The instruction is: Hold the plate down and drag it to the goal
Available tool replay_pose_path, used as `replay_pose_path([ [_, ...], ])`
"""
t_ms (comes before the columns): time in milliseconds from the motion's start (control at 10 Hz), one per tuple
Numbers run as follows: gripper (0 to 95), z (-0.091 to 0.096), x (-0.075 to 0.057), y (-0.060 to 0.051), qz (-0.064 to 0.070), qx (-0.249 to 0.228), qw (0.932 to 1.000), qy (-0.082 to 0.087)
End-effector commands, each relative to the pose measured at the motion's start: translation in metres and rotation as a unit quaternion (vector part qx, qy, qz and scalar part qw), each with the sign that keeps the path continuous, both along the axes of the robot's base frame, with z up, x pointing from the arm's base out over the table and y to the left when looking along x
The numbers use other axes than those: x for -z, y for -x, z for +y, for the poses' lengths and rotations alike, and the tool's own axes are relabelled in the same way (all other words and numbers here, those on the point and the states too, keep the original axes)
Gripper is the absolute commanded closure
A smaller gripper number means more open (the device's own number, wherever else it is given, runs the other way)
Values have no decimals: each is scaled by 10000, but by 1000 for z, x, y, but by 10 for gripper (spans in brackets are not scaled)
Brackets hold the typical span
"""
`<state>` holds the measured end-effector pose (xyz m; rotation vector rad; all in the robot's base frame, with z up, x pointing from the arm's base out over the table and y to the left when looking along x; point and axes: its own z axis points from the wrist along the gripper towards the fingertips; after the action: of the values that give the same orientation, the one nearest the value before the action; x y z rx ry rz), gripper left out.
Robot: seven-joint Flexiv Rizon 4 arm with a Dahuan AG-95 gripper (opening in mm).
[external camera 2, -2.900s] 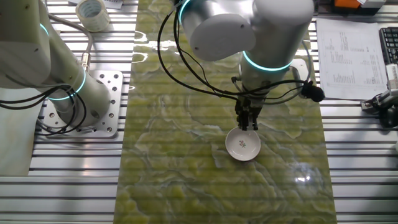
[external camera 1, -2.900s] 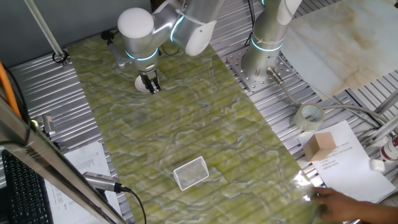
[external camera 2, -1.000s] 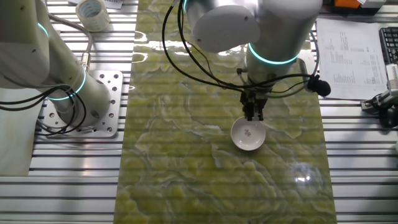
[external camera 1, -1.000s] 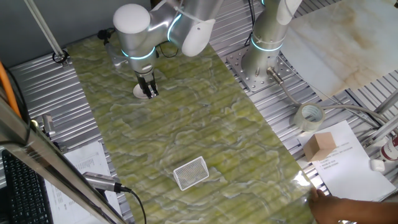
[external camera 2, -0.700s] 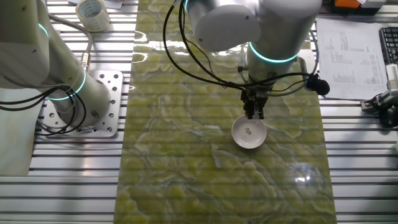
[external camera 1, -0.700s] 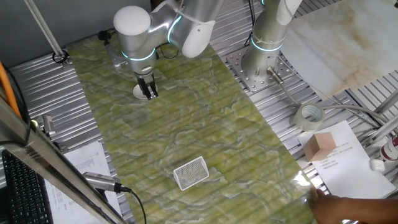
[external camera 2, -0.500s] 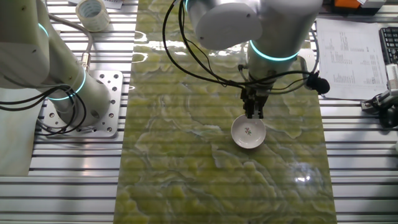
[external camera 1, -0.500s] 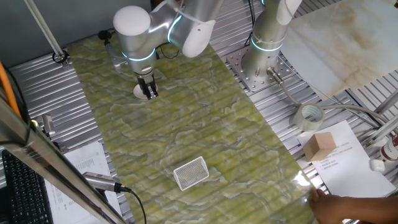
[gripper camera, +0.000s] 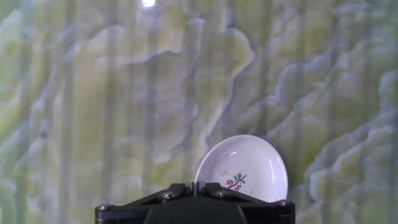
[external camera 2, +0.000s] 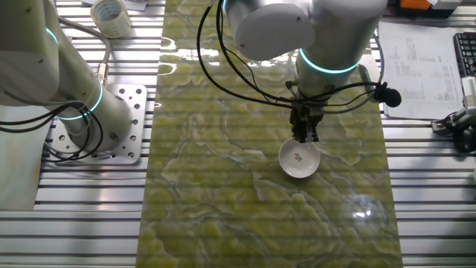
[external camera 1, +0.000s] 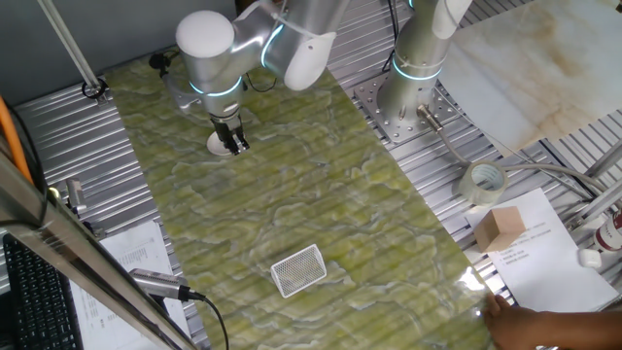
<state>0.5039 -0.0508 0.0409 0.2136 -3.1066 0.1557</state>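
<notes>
In the hand view the tool's housing (gripper camera: 194, 204) hides the plate's (gripper camera: 249, 165) near rim but not its own fingertips.

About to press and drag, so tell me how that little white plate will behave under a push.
The plate looks glazed and glossy, so the end effector might slip on it. It is a shallow dish; pressing near the rim, where the fingers sit now, could tip it. On the smooth green mat it should slide readily.

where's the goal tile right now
In one fixed view the goal lies on the green marbled mat near its bottom edge, well apart from the plate and gripper at upper left.
</notes>
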Motion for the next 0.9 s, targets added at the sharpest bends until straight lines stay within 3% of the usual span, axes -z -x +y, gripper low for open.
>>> replay_pose_path([
  [100, 950, 1, 1, 0, -8, -140, 9999, -27],
  [400, 950, 9, 4, -3, -31, -55, 9998, -177],
  [900, 950, 40, 1, -10, -49, 179, 9996, -229],
])
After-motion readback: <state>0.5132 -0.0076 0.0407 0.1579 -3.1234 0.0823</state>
